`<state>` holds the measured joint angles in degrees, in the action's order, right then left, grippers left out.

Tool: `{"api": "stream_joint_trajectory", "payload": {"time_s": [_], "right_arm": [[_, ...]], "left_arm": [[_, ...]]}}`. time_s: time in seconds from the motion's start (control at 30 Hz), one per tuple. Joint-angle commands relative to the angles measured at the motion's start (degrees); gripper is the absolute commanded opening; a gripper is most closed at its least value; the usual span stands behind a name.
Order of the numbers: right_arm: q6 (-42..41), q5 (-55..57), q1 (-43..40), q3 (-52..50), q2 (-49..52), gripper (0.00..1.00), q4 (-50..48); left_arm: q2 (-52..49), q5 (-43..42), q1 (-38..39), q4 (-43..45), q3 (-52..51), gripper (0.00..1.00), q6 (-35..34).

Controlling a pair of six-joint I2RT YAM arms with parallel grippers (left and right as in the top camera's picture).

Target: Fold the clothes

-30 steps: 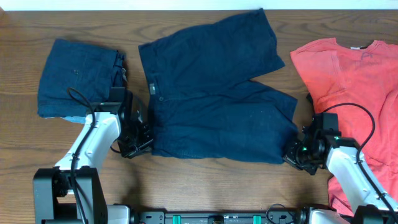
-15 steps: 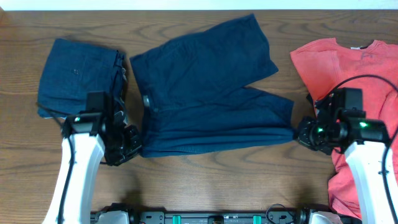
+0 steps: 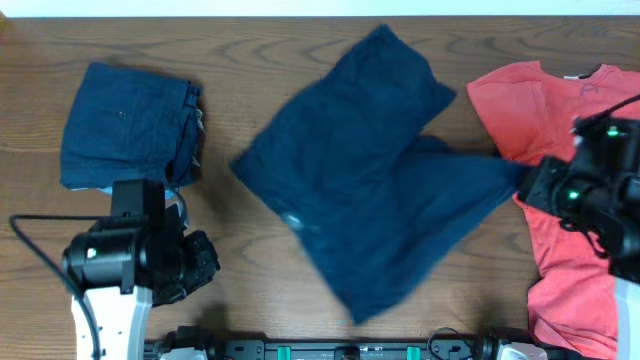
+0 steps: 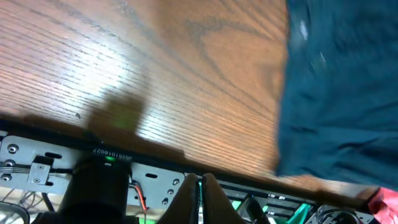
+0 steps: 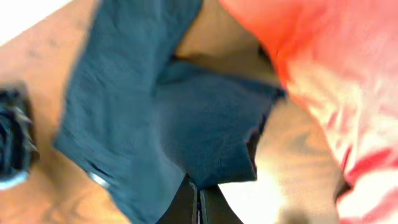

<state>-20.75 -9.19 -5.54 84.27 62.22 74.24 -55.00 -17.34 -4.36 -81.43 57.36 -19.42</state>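
The dark navy shorts [image 3: 370, 190] hang crumpled and slanted over the middle of the table, blurred. My right gripper [image 3: 532, 187] is shut on one leg's corner and holds it raised beside the coral-red T-shirt [image 3: 570, 120]. In the right wrist view the shorts [image 5: 124, 112] run down into the closed right gripper [image 5: 199, 194], with the T-shirt [image 5: 336, 81] to the right. My left gripper [image 3: 200, 262] is shut and apart from the shorts, near the front left. Its closed tips [image 4: 200, 190] hold nothing, and the shorts [image 4: 342, 93] lie off to the right.
A folded navy piece [image 3: 125, 125] lies at the back left. The wooden table [image 3: 300, 50] shows bare around the shorts. Along the table's front edge runs a black metal rail [image 4: 155, 180] with cables and green parts.
The right gripper has risen and moved right with the shorts' leg corner. The waistband end has left the left gripper and swung right; the left arm has drawn back toward the front edge.
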Motion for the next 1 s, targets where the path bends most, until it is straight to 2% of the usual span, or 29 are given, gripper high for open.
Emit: {"api": "stream_joint_trajectory", "payload": {"time_s": [0.0, 0.17, 0.4, 0.47, 0.63, 0.9, 0.97], "right_arm": [[0.0, 1.5, -0.1, 1.3, 0.4, 0.01, -1.2], [-0.2, 1.5, -0.1, 1.2, 3.9, 0.01, 0.3], [-0.2, 1.4, -0.1, 1.2, 7.8, 0.01, 1.7], [-0.2, 1.4, -0.1, 1.2, 8.1, 0.01, 1.7], [-0.2, 1.4, -0.1, 1.2, 8.1, 0.01, 2.4], [-0.2, 1.3, -0.1, 1.2, 8.1, 0.01, 3.6], [-0.2, 1.3, -0.1, 1.2, 8.1, 0.01, 3.5]], "left_arm": [[1.0, 0.3, -0.2, -0.3, 1.5, 0.06, 0.7], [0.7, -3.2, 1.3, 3.0, 1.4, 0.06, 0.7], [-3.2, -4.9, 8.7, 19.6, -2.3, 0.06, 0.5], [-6.4, -7.6, 11.4, 25.9, -4.2, 0.06, 0.5], [-18.2, -7.6, 15.7, 36.0, -5.3, 0.06, -0.1], [-34.6, -7.5, 16.7, 48.0, -5.3, 0.06, -2.7], [-37.6, -6.3, 16.7, 50.5, -5.3, 0.06, -6.4]]}}
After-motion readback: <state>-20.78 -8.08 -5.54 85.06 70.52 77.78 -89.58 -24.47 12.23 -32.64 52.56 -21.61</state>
